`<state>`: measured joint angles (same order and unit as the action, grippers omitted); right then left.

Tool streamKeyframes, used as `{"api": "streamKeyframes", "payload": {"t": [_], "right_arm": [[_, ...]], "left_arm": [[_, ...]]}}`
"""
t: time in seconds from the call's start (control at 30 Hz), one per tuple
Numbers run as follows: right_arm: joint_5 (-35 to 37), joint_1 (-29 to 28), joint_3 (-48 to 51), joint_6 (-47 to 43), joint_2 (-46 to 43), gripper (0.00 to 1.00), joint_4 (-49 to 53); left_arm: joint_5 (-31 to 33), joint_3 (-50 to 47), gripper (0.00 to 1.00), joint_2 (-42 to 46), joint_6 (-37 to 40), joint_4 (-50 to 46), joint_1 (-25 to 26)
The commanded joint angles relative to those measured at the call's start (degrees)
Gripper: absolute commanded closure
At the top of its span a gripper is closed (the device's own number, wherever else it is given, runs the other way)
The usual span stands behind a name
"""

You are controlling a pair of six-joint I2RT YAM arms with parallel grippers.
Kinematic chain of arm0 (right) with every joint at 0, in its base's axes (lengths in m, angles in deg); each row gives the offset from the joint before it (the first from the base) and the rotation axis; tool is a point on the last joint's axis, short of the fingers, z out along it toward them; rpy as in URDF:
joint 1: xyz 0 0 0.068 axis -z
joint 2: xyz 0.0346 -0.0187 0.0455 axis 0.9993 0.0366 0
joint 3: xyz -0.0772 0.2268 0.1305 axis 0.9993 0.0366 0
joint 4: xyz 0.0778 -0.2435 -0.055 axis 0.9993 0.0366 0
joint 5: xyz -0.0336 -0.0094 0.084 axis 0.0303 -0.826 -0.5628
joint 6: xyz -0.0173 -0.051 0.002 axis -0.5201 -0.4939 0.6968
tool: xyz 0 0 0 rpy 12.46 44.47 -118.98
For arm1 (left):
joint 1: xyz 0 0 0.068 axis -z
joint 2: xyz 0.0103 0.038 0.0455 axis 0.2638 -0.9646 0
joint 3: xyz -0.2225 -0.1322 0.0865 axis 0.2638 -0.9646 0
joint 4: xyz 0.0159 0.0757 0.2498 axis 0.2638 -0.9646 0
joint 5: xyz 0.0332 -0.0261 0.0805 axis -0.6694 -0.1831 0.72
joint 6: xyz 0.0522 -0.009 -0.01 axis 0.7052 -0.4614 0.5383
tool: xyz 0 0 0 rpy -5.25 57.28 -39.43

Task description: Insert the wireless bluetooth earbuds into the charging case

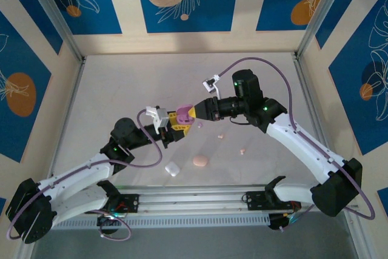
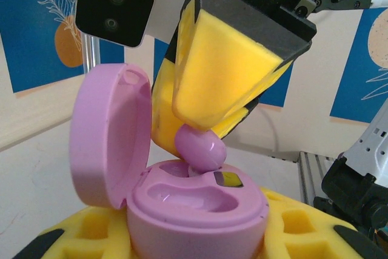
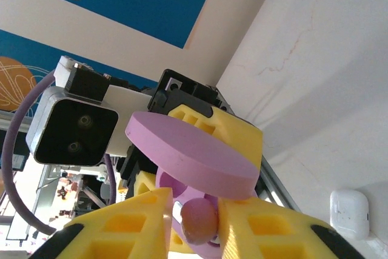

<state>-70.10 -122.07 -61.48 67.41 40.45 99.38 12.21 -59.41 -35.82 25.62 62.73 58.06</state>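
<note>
Clamped in the left gripper (image 1: 173,127) near the middle of the table (image 1: 121,89), an open purple case (image 2: 200,207), lid up at 12 o'clock, and just over its far hollow 1 purple earbud (image 2: 200,145) loose between the right gripper's part-open fingers, with a white case (image 1: 172,168) at 6 o'clock from them, a pink case (image 1: 200,161) at 5 and 2 tiny earbuds (image 1: 220,136) at 4.
</note>
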Motion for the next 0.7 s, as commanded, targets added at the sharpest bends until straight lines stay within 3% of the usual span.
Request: {"api": "streamKeyframes", "payload": {"t": [0.0, 0.67], "right_arm": [[3.3, -0.4, -1.1, -1.8, 1.2, 0.70, 4.4], [8.5, -0.8, -4.5, -2.5, -0.4, 0.58, 9.2]], "left_arm": [[-1.7, 0.9, 0.71, 0.6, -0.6, 5.8, 0.2], [-1.0, 0.1, 0.71, 1.7, 1.2, 4.3, 0.3]]}}
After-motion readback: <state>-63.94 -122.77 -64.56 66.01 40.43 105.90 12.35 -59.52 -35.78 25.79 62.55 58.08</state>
